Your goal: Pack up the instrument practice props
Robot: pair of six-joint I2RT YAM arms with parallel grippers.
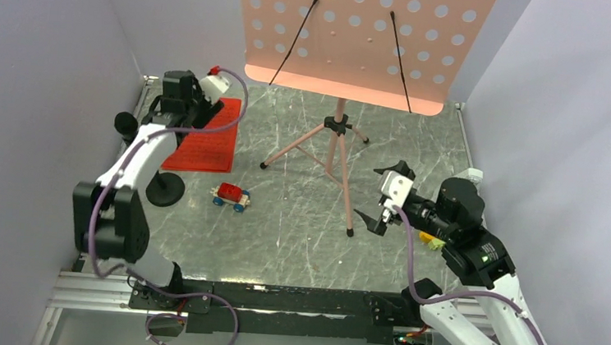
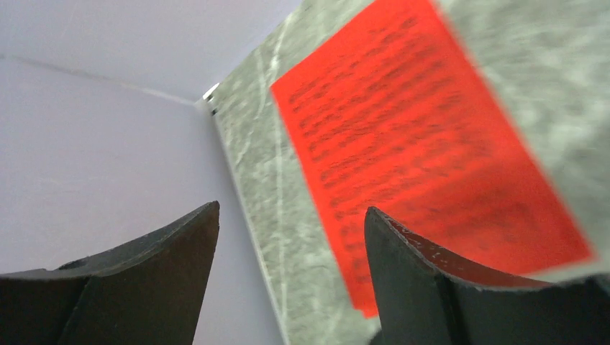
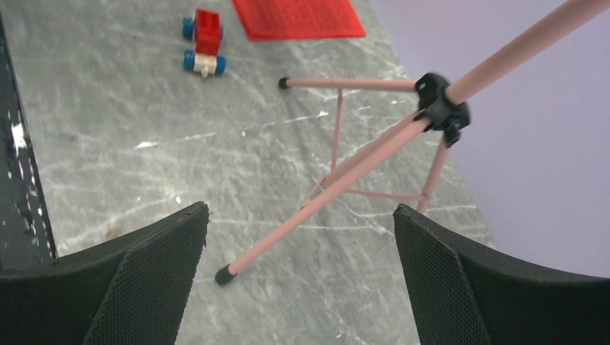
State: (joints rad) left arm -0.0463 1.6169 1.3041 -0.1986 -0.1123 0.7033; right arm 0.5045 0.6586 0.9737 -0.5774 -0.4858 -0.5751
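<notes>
Right hand (image 3: 298,212) spread before the near leg (image 3: 273,236) of the salmon-pink music stand (image 1: 346,36); a sideways bump would probably topple it.

salmon-pink music stand (image 1: 344,40) ×1 | its tripod legs (image 1: 345,188) ×3 | black wires (image 1: 294,40) on it ×2 | red sheet of notes (image 1: 203,138) ×1 | red toy car (image 1: 230,195) ×1 | black round-based post (image 1: 165,186) ×1 | small yellow item (image 1: 430,242) ×1, perhaps more, half hidden | robot arms ×2: left arm (image 1: 135,152), right arm (image 1: 485,257)
</notes>
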